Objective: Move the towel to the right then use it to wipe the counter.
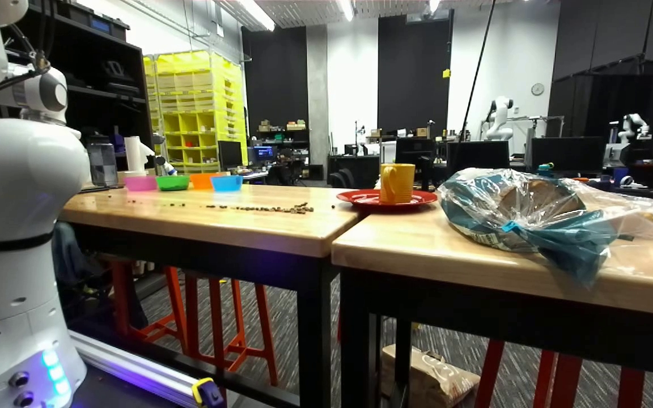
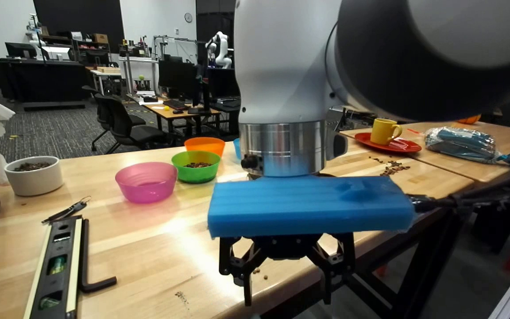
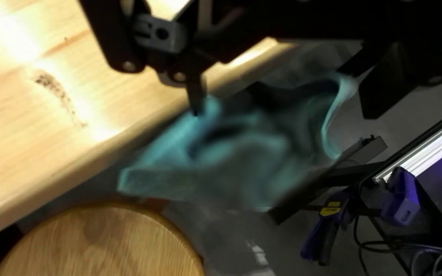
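Note:
A teal towel [image 3: 221, 168] shows blurred in the wrist view, below my gripper and just off the counter's edge, over the floor side. My gripper [image 3: 283, 115] is open, with its fingers wide apart. The towel's upper folds look close to both fingertips; I cannot tell if they touch. In an exterior view the gripper [image 2: 287, 303] hangs open at the counter's front edge, and the towel is hidden or below the picture. The wooden counter [image 2: 148, 248] has dark bits [image 2: 394, 167] scattered on it and a dark smear [image 3: 54, 90] near its edge.
Pink [image 2: 146, 181], green [image 2: 196, 166] and orange [image 2: 205, 145] bowls stand on the counter, with a white bowl [image 2: 33, 175]. A spirit level [image 2: 56, 266] lies near them. A red plate [image 1: 355, 196] with a yellow mug [image 1: 397, 184] and bagged bread [image 1: 485, 221] stand further along. A stool [image 3: 102, 241] is below.

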{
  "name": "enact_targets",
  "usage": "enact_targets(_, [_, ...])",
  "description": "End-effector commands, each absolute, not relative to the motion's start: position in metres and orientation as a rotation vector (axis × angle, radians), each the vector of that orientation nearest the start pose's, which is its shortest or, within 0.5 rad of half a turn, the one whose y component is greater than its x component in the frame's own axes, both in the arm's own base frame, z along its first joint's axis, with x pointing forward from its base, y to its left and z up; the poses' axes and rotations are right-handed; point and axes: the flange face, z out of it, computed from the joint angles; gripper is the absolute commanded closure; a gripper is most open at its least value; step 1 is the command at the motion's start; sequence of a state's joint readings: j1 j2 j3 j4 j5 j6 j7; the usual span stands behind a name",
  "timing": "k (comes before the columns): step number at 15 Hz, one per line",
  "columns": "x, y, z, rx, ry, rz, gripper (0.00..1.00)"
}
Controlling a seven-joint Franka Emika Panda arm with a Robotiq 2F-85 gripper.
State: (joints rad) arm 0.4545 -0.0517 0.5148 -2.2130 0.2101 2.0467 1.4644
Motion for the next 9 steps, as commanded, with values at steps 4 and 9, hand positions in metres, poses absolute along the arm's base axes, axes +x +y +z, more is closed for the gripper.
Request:
enact_targets(4, [0.265,0.429,0.416,-3.082,0.485,0.382,0.0])
enact_targets(9, [0.251,0.429,0.432,-3.129,0.027,0.394,0.0])
